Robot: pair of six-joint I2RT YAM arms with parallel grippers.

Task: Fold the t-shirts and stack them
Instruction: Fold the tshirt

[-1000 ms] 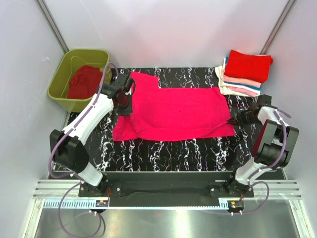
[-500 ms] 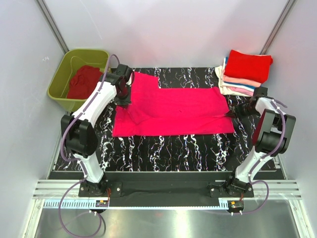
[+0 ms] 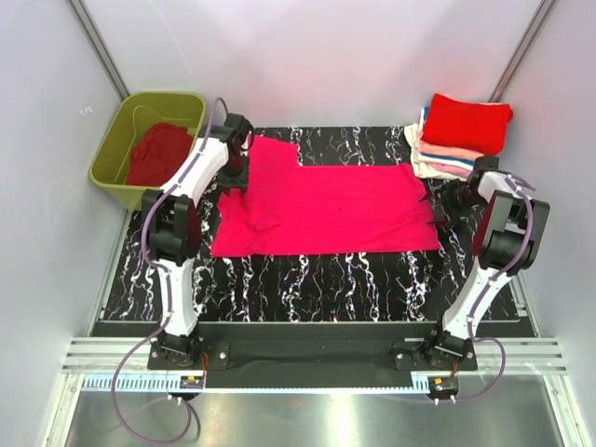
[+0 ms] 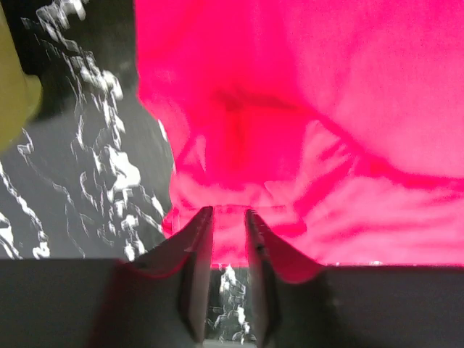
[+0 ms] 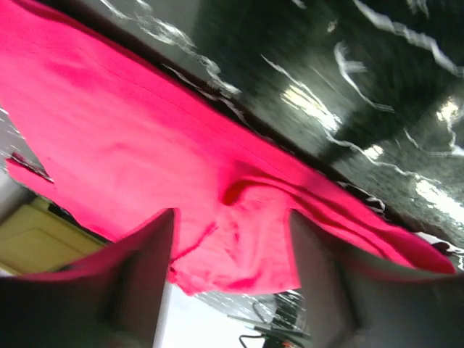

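Note:
A magenta-pink t-shirt [image 3: 326,209] lies spread on the black marbled table [image 3: 307,279], partly folded, with a rumpled left edge. My left gripper [image 3: 234,180] hovers over that far-left edge. In the left wrist view its jaws [image 4: 229,212] stand slightly apart over the cloth's [image 4: 326,109] border, gripping nothing. My right gripper [image 3: 435,207] is at the shirt's right edge. Its jaws [image 5: 232,214] are spread wide, and a loose corner of the cloth [image 5: 130,145] lies between them. A stack of folded t-shirts [image 3: 461,140] with a red one on top sits at the back right.
An olive-green tub [image 3: 116,149] at the back left holds a crumpled dark red garment [image 3: 160,154]. White walls close in the table on three sides. The arms' bases and a metal rail line the near edge.
Both grippers have opened and let go of the pink shirt's edges. The left gripper has shifted a little farther back, and the right one has also drawn toward the back.

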